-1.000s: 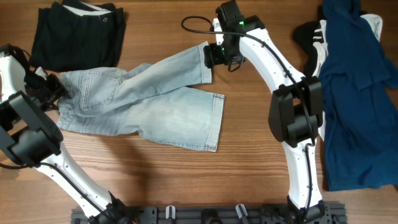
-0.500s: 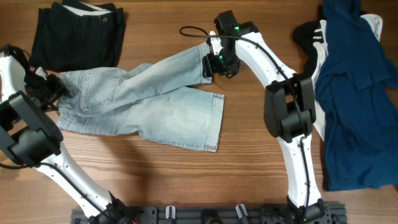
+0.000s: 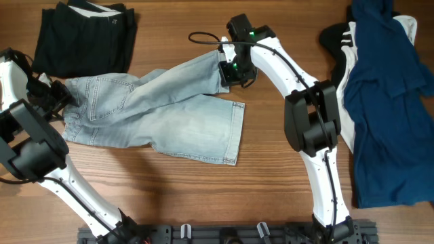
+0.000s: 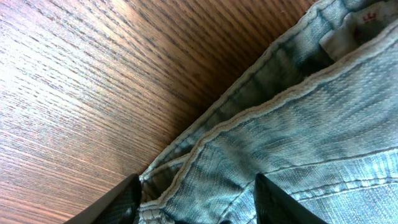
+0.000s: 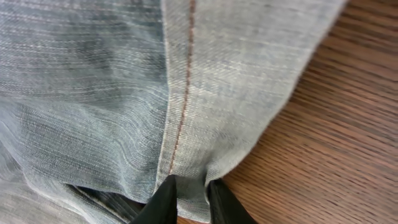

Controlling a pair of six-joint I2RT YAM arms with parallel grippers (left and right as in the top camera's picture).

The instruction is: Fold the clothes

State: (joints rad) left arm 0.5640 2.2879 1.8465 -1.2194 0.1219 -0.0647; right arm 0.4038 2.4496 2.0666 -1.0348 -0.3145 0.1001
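Right gripper (image 3: 228, 70) is pinched tight on the upper-leg hem of the jeans (image 3: 156, 112), near the middle of the far edge of the table (image 3: 271, 176). Over the last second I have slid it slightly toward the near edge, and the hem came along. I judge the hem is only being adjusted, with the leg still laid out from the waistband by the left edge. Left gripper (image 4: 196, 202) straddles that waistband, fingers apart; whether it bites I cannot tell.

You have one pair of pale light-blue denim jeans (image 3: 156, 112), one folded black cloth garment (image 3: 85, 37), and one navy-blue, white-trimmed heap of cloth (image 3: 386, 102) whose pieces can't be counted apart. Two white-and-black robot arms: left arm (image 3: 30, 146), right arm (image 3: 285, 61).
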